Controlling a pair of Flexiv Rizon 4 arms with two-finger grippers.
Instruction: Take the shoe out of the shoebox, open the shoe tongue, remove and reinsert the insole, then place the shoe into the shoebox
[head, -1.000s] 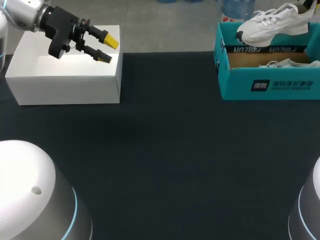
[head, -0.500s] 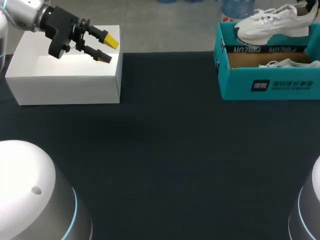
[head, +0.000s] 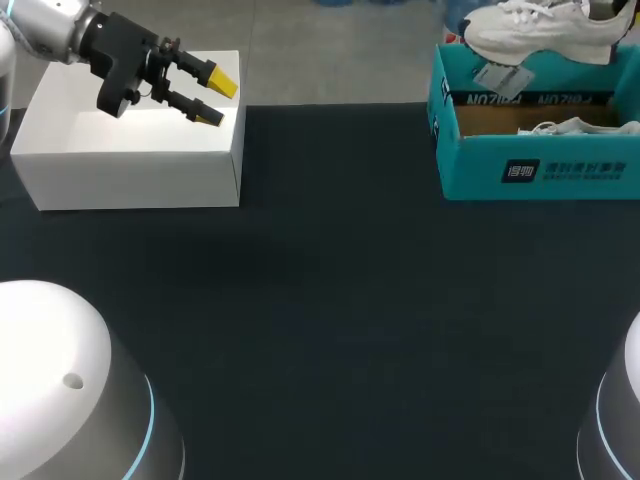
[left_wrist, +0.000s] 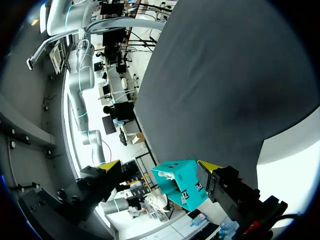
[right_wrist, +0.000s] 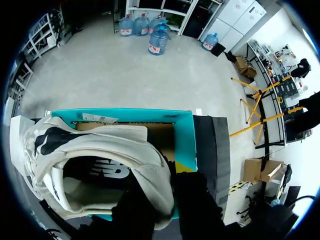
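A white sneaker (head: 540, 30) hangs above the teal shoebox (head: 540, 165) at the table's far right. In the right wrist view my right gripper (right_wrist: 167, 195) is shut on the heel wall of the sneaker (right_wrist: 95, 150), one finger inside the opening and one outside, and the shoebox (right_wrist: 182, 132) lies below. A second white shoe (head: 575, 127) lies inside the box. My left gripper (head: 212, 98) stands open and empty above the white box at the far left. From its wrist view, the shoebox (left_wrist: 177, 185) is far ahead.
A white box (head: 130, 155) sits at the table's far left, under the left gripper. The dark tabletop (head: 330, 300) stretches between the two boxes and toward the front.
The sneaker has turned above the shoebox in the right gripper. The left arm has not moved.
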